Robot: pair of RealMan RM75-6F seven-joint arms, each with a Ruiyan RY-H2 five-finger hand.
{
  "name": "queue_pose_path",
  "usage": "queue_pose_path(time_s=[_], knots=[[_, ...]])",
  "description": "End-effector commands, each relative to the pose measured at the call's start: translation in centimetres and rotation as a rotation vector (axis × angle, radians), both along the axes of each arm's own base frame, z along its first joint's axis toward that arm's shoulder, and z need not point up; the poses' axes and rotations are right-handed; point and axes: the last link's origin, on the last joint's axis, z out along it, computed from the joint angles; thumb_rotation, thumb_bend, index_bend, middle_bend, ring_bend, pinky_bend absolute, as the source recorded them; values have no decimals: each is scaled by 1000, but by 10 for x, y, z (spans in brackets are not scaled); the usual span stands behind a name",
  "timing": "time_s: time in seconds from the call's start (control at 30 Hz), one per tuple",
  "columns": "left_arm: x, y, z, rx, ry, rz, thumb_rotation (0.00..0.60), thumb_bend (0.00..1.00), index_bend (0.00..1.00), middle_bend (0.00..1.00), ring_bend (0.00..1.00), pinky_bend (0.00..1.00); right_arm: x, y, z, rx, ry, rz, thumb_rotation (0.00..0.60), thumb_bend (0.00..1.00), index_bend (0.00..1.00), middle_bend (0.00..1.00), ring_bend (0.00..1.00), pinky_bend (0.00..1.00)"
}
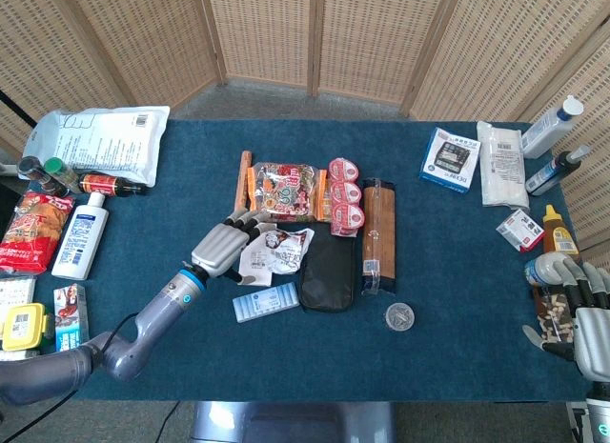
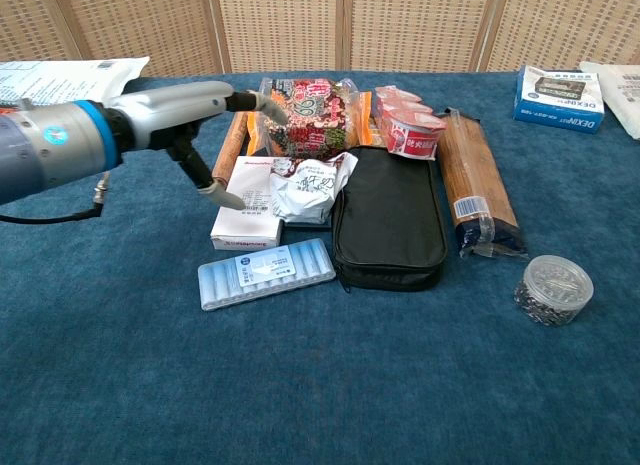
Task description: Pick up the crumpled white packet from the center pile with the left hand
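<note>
A: Packet? 
B: crumpled white packet [image 1: 279, 250] sits in the centre pile, on a white box [image 1: 255, 259], just left of the black pouch [image 1: 327, 270]
A: Left hand? 
B: left hand [image 1: 225, 245] above the box's left side, fingers spread, holding nothing, not seen touching the packet
A: Right? 
B: right hand [image 1: 581, 308] at the table's [image 1: 172, 348] right edge, fingers loosely curled, empty

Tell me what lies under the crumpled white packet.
The crumpled white packet rests partly on a flat white box and touches the black pouch. Whatever is directly beneath its middle is covered.
</note>
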Motion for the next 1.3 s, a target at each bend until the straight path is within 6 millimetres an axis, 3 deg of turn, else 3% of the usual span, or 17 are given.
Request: queue_pose_path(time_s=[0.03, 0.3, 0.47, 0.63, 0.7, 0.8, 0.93, 1.1, 1.3], knots=[[8, 5, -12, -14, 1, -3, 600, 0, 141, 93, 74, 0, -2, 3, 2, -7, -4, -7, 517, 33, 0, 0, 0, 0], [17, 8, -41, -52, 42, -8, 600, 0, 153, 98, 105, 0, -6, 11, 6, -22, -17, -25, 519, 32, 0, 0, 0, 0], [21, 8, -54, -29, 39, -12, 600, 0, 279, 219, 307, 0, -7, 16, 8, -28, -24, -31, 518, 31, 0, 0, 0, 0], [25, 11, -60, 5, 19, -10, 600, 0, 488, 452, 595, 2, -7, 16, 7, -23, -30, -31, 519, 29, 0, 0, 0, 0], [26, 12, -60, 19, -1, -7, 600, 0, 559, 532, 688, 55, -7, 15, 6, -20, -31, -30, 517, 30, 0, 0, 0, 0], [25, 14, -56, 42, -29, -5, 600, 0, 650, 637, 795, 209, -7, 15, 5, -19, -33, -30, 515, 29, 0, 0, 0, 0], [20, 17, -47, 77, -66, 4, 600, 1, 725, 720, 878, 315, -6, 13, 5, -18, -33, -27, 519, 29, 0, 0, 0, 0], [12, 19, -27, 110, -151, 37, 600, 1, 734, 738, 897, 337, -5, 11, 4, -14, -31, -21, 517, 29, 0, 0, 0, 0], [5, 17, 17, 182, -267, 41, 600, 0, 725, 728, 888, 329, -3, 6, -1, 2, -36, -9, 520, 28, 0, 0, 0, 0]])
